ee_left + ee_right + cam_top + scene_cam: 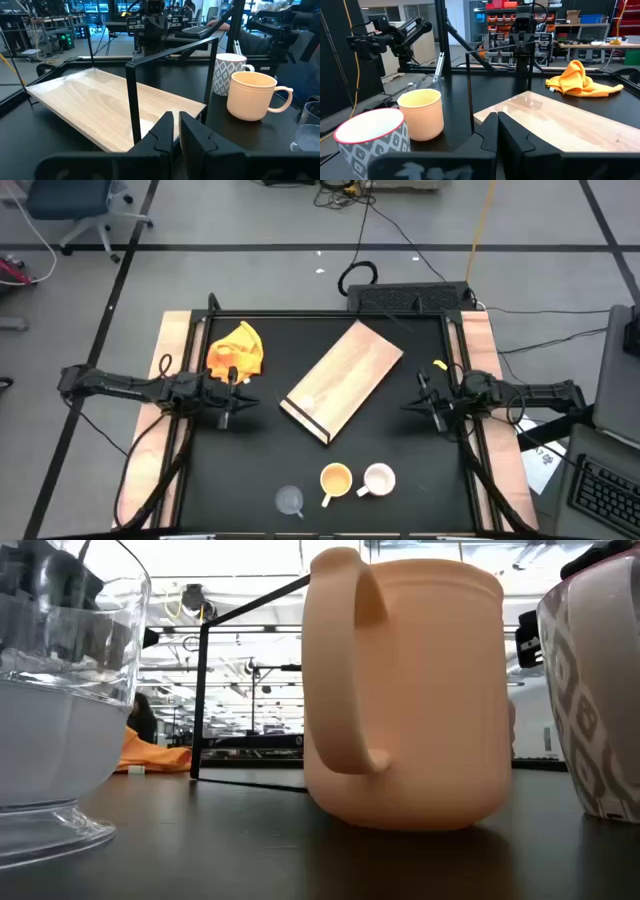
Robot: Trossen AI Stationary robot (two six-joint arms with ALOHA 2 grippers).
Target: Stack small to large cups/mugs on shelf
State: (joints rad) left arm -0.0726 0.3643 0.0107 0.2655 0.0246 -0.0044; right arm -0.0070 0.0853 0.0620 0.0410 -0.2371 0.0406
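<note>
Nothing's been stacked yet. The glass cup (290, 499), yellow mug (336, 479) and white mug (379, 478) sit in a row near the table's front edge, well apart from the shelf (345, 378) in the middle. Left gripper (240, 399) and right gripper (412, 404) flank the shelf, both closed and empty. I'd guess the glass is slippery and breakable, so pinch its rim gently; the mugs are rigid, so grab a wall or handle. The wrist views show the shelf's thin black frame; the low view shows it too, behind the cups up close.
</note>
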